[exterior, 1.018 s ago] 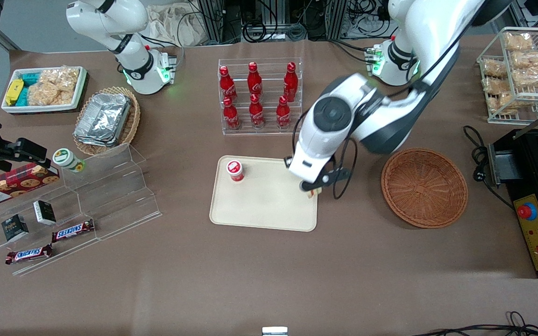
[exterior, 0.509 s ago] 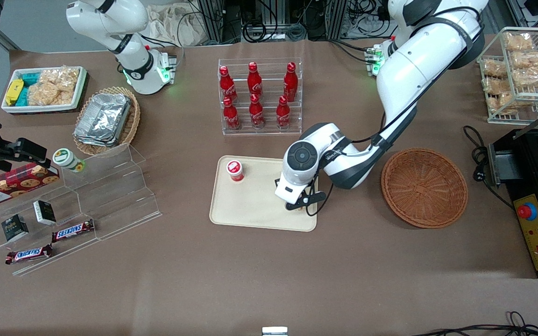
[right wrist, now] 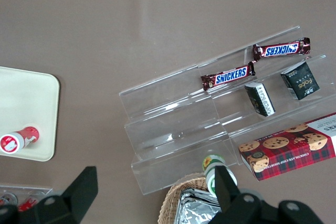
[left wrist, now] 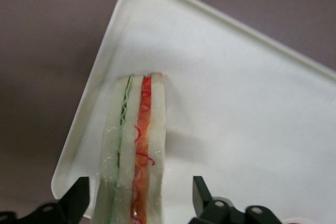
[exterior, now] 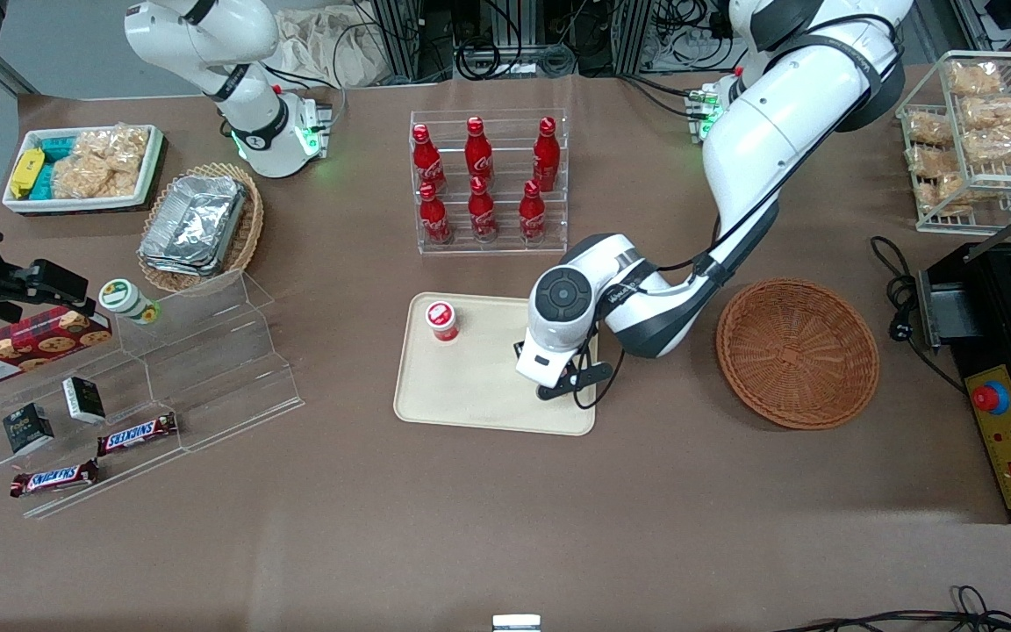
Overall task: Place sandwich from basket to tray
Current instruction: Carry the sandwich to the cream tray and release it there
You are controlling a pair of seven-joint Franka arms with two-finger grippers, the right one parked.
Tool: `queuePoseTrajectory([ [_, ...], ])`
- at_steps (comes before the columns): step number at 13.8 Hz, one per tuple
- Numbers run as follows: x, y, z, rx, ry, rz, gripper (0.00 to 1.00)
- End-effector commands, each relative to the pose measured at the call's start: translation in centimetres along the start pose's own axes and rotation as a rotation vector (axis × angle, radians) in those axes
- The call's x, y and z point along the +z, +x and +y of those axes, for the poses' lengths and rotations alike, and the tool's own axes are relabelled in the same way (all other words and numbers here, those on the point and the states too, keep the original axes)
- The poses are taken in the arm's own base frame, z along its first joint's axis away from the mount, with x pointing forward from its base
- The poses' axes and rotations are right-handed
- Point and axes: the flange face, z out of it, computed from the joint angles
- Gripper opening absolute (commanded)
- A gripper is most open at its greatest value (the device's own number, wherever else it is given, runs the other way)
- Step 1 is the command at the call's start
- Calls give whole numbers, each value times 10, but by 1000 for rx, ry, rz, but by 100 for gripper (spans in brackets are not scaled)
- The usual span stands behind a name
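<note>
The sandwich (left wrist: 134, 150) is a wedge of pale bread with green and red-orange layers. It stands on edge on the cream tray (left wrist: 236, 103) near one rounded corner. My gripper (left wrist: 140, 195) is open around it; there is a clear gap between one fingertip (left wrist: 202, 198) and the bread, and the second fingertip is close beside the bread. In the front view my gripper (exterior: 555, 384) is low over the tray (exterior: 470, 395), at the corner nearest the camera toward the basket, and the hand hides the sandwich. The round orange-brown basket (exterior: 797, 353) is empty beside the tray.
A small red-capped cup (exterior: 442, 319) stands on the tray toward the parked arm's end. A clear rack of red bottles (exterior: 488, 180) stands farther from the camera than the tray. A stepped acrylic shelf (exterior: 198, 369) with snacks lies toward the parked arm's end.
Over the last second the arm came down from above the tray's basket-side edge to low over the tray's near corner. In the last half second it barely moved.
</note>
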Motion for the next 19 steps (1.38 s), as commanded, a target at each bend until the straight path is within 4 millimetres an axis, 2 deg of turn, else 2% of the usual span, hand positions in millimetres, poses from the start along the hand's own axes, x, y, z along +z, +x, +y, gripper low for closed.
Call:
queuePoseTrajectory([
  [1,-81,-3,-10,-72,20,104,100],
  [3,-140,-6,-25,-104,25,144,100],
  [5,-194,5,-54,-171,17,159,100],
  [8,-261,14,-101,-215,17,148,100],
  [10,-289,6,-121,-194,39,136,100],
  [12,-308,23,-144,-186,16,112,100],
  [14,-313,30,-158,-157,22,109,100],
  [15,-315,41,-170,-156,27,108,100],
  [19,-329,82,-228,-68,21,61,100],
])
